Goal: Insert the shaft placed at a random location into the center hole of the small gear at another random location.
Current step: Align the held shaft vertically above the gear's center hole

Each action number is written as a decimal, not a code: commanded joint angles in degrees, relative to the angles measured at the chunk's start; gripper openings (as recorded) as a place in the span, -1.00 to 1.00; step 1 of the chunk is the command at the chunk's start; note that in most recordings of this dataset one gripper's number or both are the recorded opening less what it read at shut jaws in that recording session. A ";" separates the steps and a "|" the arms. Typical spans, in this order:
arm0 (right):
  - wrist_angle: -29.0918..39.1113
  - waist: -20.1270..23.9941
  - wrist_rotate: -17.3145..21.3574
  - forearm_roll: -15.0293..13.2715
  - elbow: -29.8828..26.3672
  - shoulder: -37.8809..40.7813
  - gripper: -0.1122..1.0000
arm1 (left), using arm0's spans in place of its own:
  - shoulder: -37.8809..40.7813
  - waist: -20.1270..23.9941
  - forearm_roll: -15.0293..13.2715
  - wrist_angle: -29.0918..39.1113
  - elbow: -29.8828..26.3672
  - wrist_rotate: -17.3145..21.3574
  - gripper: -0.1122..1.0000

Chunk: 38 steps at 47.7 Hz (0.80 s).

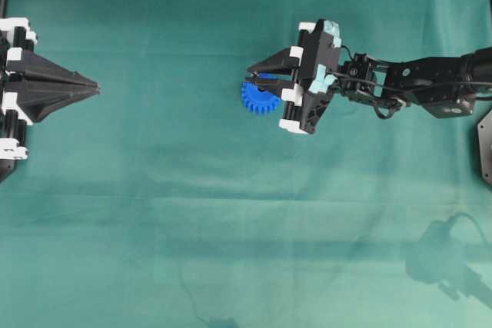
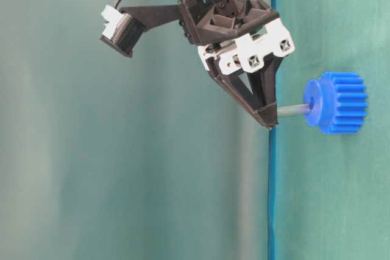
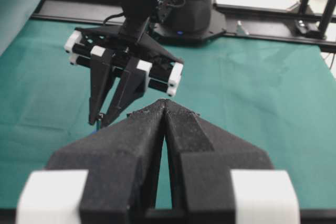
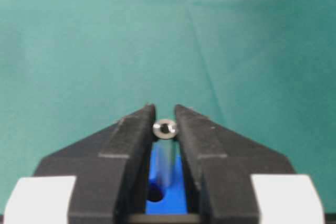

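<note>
The tiny silvery-grey metal shaft (image 2: pixel 291 111) is pinched between the black tapered fingers of the right gripper (image 4: pixel 165 128), which presses on it from both sides near one end. In the table-level view the shaft's long axis runs straight from the fingertips (image 2: pixel 267 114) across to the bright blue plastic toothed gear (image 2: pixel 338 103), and its far end meets the middle of the gear's raised round hub, at the center hole (image 2: pixel 312 107). How deep it sits in the hole cannot be told. In the right wrist view the shaft is seen nearly end-on as a shiny ring between the fingertips, its body running back toward the blue gear (image 4: pixel 167 187) just behind.

From overhead the gear (image 1: pixel 259 97) lies on the green cloth (image 1: pixel 192 213), directly at the right gripper's (image 1: pixel 256 76) tips, partly under them.

The left gripper (image 1: pixel 95 88) is well apart from the gear, at the cloth's left edge, its two black fingers (image 3: pixel 207 145) pressed together with nothing between them.
</note>
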 commanded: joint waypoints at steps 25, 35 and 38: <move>2.02 -0.09 -0.09 -0.18 0.26 -7.65 -0.34 | 0.18 -0.09 -0.09 -0.26 -0.53 0.00 -0.80; 1.76 0.35 -0.09 -0.09 0.26 -7.29 -0.34 | 0.18 -0.09 -0.09 -0.26 -0.53 0.00 -0.80; 1.67 0.35 -0.09 -0.09 0.26 -6.94 -0.34 | 0.09 -0.09 -0.09 -0.26 -0.53 0.00 -0.80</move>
